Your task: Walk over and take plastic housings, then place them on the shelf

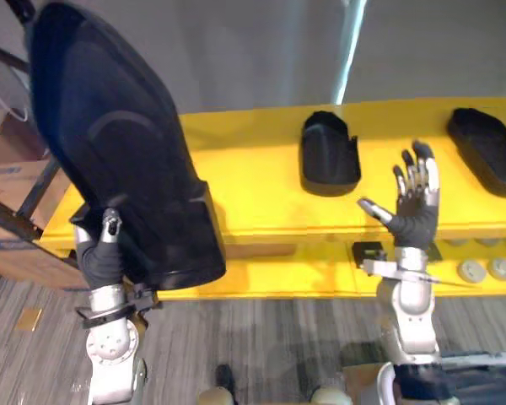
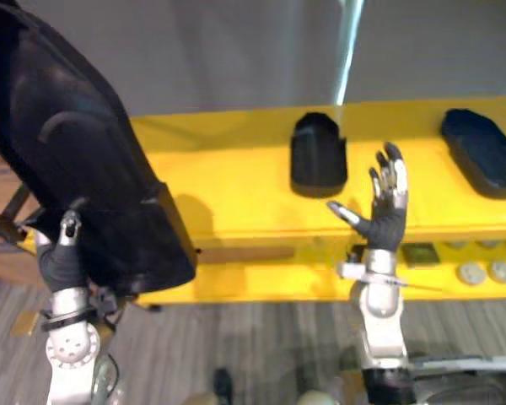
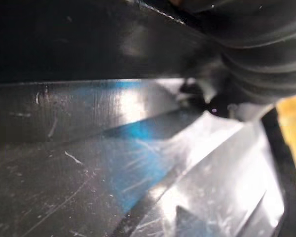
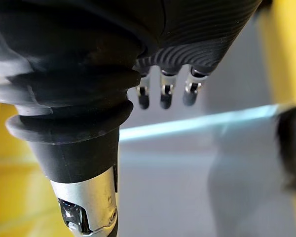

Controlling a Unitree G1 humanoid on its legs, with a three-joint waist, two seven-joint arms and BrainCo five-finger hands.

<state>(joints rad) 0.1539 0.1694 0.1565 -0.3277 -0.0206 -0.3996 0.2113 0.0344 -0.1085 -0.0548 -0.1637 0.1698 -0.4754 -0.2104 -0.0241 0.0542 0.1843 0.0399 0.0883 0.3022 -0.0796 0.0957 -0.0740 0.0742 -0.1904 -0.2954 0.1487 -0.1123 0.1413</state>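
While the left robot hand [image 1: 101,253] clamps the big housing [image 1: 118,143] by its lower edge, thumb in front, it holds it upright and high, probably to clear the shelf [image 1: 253,194] lip. Two housings [image 1: 329,152] [image 1: 489,148] sit on the shelf. Right robot hand [image 1: 415,207] is raised, fingers angled up and apart, empty.

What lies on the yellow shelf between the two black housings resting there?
Bare shelf surface, in the left eye view; the open right robot hand is raised in front of that stretch.
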